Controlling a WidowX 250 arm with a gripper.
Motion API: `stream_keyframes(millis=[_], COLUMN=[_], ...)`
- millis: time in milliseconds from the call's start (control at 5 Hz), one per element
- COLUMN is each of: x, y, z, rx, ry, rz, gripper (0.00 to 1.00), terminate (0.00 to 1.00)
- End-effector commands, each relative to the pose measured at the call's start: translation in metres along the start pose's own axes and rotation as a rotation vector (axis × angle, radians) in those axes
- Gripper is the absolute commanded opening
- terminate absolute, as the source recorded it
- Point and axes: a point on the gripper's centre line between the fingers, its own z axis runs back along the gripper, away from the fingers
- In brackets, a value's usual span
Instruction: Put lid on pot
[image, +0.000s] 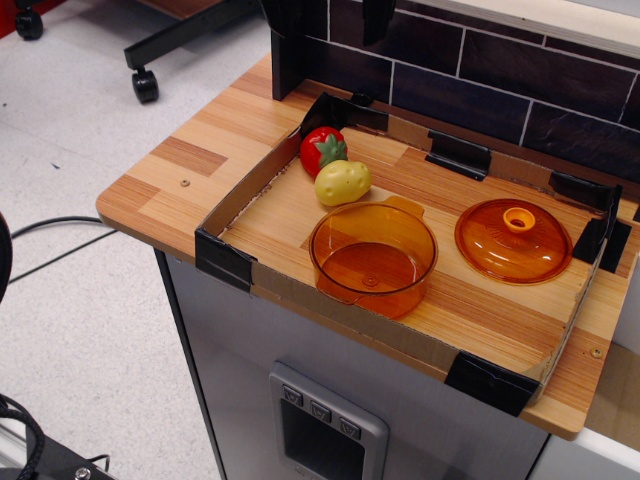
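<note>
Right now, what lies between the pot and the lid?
Nothing: in the observation.image view, only bare wooden board separates the pot from the lid. They sit side by side, apart, not touching.

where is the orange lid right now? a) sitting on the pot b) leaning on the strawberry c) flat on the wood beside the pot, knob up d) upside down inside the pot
c: the lid lies flat on the wooden surface, knob up, apart from the open pot, which is empty; the claw's black fingertips are in view at the top edge.
</note>
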Motion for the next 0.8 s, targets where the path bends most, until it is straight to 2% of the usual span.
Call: stream_keyframes(millis=[0, 200, 400, 600], x=[0.0, 0.013, 0.04, 0.051], y=[0.0, -0.035, -0.051, -0.074], z=[0.0, -0.005, -0.005, -0.024], rx=[0.0, -0.001, -0.054, -0.057], ry=[0.0, 0.015, -0.024, -0.016], rz=[0.0, -0.011, -0.001, 0.038], gripper=[1.0, 1.0, 1.0, 1.0], terminate=[0.0, 0.0, 0.0, 0.0])
